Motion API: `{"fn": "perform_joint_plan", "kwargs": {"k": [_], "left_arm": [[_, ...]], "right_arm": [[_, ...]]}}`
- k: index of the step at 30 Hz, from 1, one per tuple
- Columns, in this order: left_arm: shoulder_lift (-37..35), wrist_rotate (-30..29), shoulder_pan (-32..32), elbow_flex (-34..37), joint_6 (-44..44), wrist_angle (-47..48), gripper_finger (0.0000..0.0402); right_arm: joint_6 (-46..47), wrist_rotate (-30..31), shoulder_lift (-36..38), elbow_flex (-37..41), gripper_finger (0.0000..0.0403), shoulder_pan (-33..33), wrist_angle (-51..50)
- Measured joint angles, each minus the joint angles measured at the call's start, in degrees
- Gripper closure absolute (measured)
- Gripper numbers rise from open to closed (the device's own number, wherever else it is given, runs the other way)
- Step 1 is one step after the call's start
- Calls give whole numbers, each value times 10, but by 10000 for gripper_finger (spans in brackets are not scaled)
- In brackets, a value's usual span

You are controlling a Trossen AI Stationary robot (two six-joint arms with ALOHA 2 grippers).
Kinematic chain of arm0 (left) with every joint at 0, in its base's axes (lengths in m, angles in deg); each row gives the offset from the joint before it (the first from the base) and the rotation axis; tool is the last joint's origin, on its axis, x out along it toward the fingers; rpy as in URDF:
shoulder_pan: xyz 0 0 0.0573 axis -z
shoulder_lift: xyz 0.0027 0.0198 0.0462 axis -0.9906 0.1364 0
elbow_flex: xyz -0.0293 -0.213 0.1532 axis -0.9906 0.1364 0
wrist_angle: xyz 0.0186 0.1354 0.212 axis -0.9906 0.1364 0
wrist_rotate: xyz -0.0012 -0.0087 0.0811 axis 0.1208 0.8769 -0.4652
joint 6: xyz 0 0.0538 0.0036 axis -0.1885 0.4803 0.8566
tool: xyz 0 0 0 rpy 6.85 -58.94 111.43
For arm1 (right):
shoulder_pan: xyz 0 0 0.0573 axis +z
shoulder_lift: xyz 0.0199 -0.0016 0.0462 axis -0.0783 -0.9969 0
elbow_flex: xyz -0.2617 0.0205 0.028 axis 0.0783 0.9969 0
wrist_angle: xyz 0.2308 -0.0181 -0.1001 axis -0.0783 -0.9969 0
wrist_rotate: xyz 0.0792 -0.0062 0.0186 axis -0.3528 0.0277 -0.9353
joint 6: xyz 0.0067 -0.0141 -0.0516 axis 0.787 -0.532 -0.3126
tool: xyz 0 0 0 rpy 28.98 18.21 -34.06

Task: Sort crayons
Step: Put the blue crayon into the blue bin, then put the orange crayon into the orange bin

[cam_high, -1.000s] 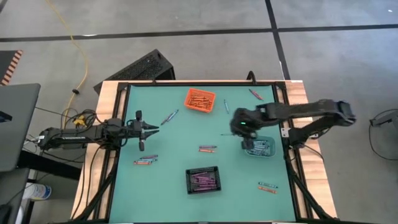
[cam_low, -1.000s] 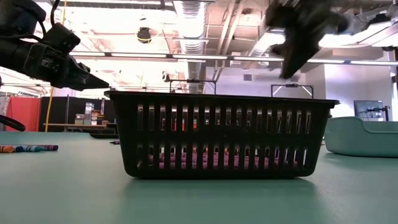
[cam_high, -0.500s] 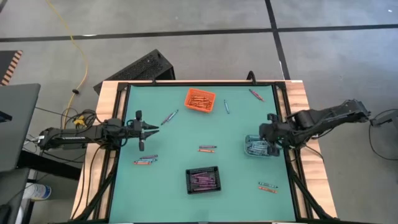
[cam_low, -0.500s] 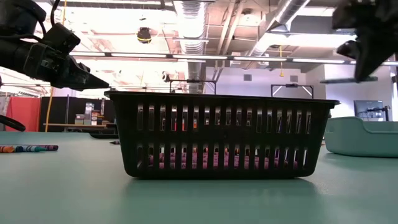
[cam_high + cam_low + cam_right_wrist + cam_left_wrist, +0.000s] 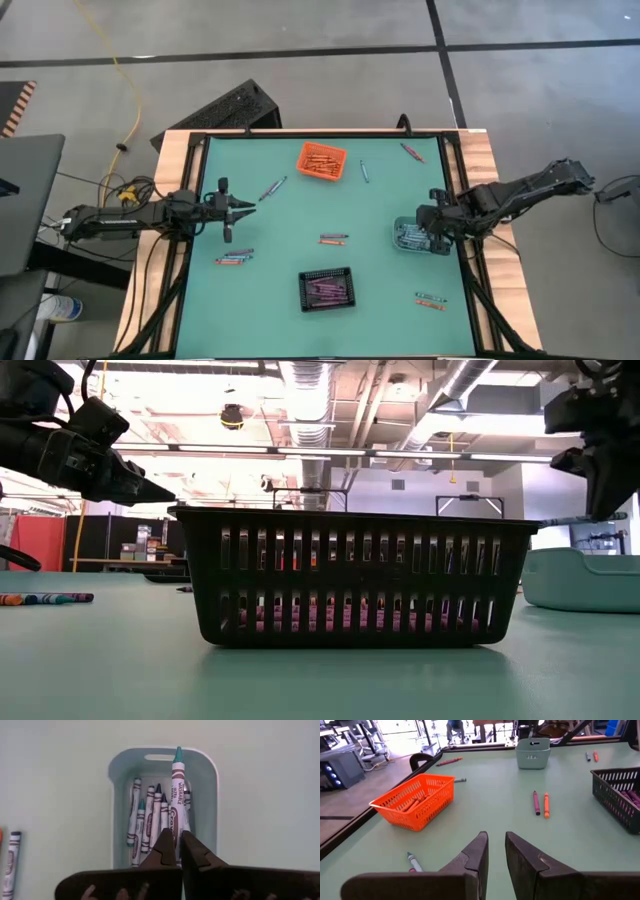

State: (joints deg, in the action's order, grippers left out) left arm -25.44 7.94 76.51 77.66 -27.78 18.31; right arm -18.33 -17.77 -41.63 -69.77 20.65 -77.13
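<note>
My right gripper (image 5: 173,840) hangs over the teal bin (image 5: 120,780) near the table's right edge (image 5: 412,243), shut on a teal-tipped crayon (image 5: 177,780). Several crayons (image 5: 150,815) lie in that bin. Loose crayons lie flat on the green mat: a pair at the middle (image 5: 334,239), some at the left (image 5: 233,257), others at the near right (image 5: 430,300). My left gripper (image 5: 496,840) waits at the table's left side (image 5: 240,205), level, its fingers a little apart with nothing between them. My right gripper pinches the crayon's wrapped shaft near its blunt end (image 5: 176,822) between its two fingertips, coming steeply from above. The crayon juts out past the fingers, pointed tip ahead (image 5: 177,754). It lies about level (image 5: 580,518), lifted clear above the teal bin.
An orange bin (image 5: 321,161) with crayons stands at the far middle, and a black slotted bin (image 5: 326,289) with purple crayons at the near middle. More crayons lie at the far side (image 5: 365,171) (image 5: 410,152) (image 5: 273,188). A raised black rail (image 5: 456,200) edges the mat.
My right gripper, still shut on the crayon, has swung from the table's middle toward the right edge and come down a little. It has turned as it went and now stands over the teal bin. It has slowed in the last half second.
</note>
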Motion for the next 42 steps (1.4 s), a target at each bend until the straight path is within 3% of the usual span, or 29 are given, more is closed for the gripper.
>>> {"fn": "perform_joint_plan", "kwargs": {"k": [9, 19, 32, 42], "left_arm": [[0, 0, 0, 0, 0, 0, 347], [0, 0, 0, 0, 0, 0, 348], [0, 0, 0, 0, 0, 0, 348], [0, 0, 0, 0, 0, 0, 348]], "right_arm": [[2, -13, -4, 0, 399, -6, -4], [2, -27, -68, 0, 395, -10, -1], [-12, -27, -146, -23, 301, -47, -78], [55, -115, -154, -111, 293, -8, -102]]}}
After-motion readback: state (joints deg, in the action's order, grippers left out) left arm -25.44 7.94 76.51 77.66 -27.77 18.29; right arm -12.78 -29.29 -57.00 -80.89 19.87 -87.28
